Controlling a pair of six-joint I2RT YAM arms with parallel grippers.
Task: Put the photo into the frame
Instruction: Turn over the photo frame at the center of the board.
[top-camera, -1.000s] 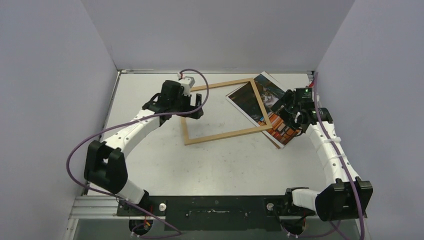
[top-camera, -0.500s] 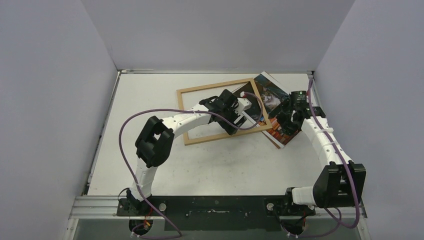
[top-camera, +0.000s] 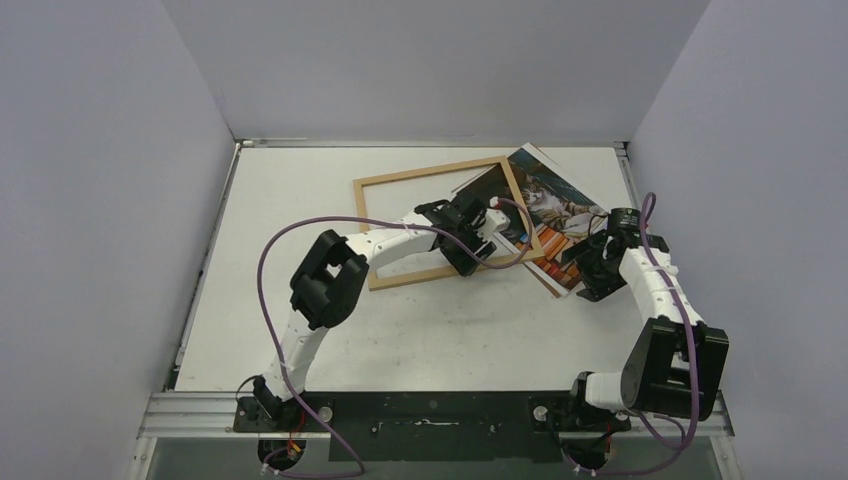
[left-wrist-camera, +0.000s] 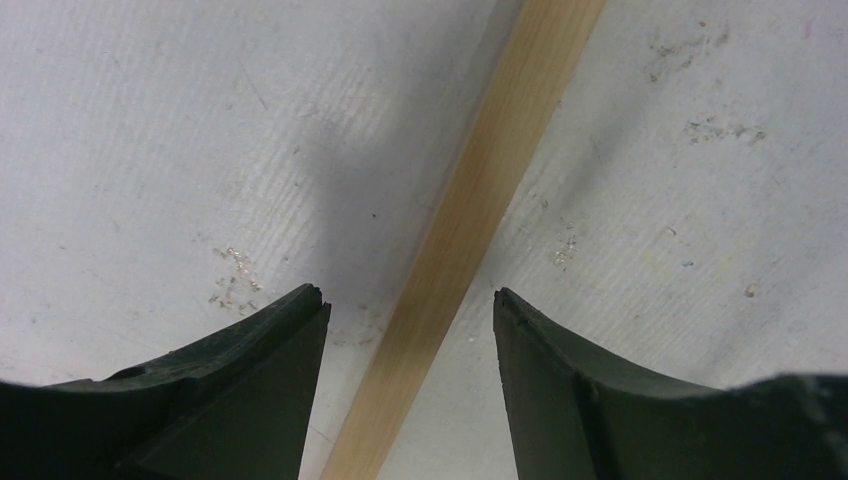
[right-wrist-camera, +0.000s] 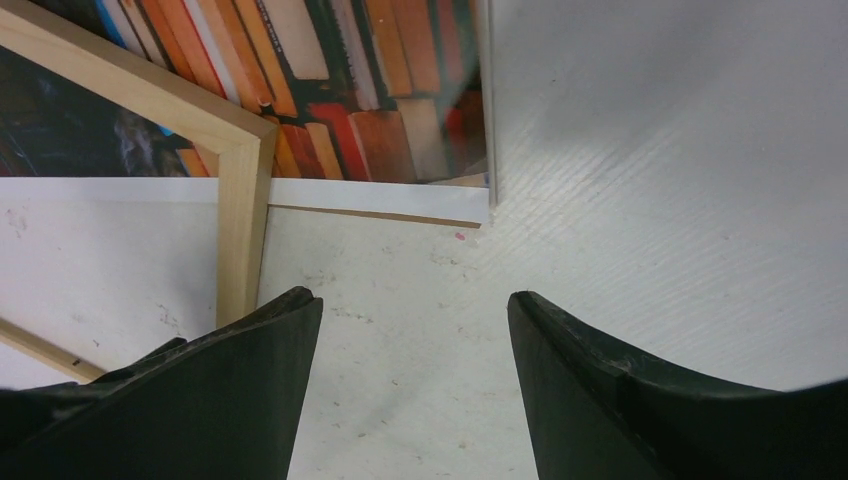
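Overhead looks down; both close wrist views share the frame.

worktop: white, matte, finely ribbed, scuffed, with small grey stains and specks | walls: plain pale lilac panels standing along the worktop's left, far and right edges | rail: silver aluminium profile running along the near edge | trim: narrow metal strip along the left edge

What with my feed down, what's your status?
Left gripper open astride frame rail. Right gripper open above table by photo corner. Photo partly under frame, not inside.
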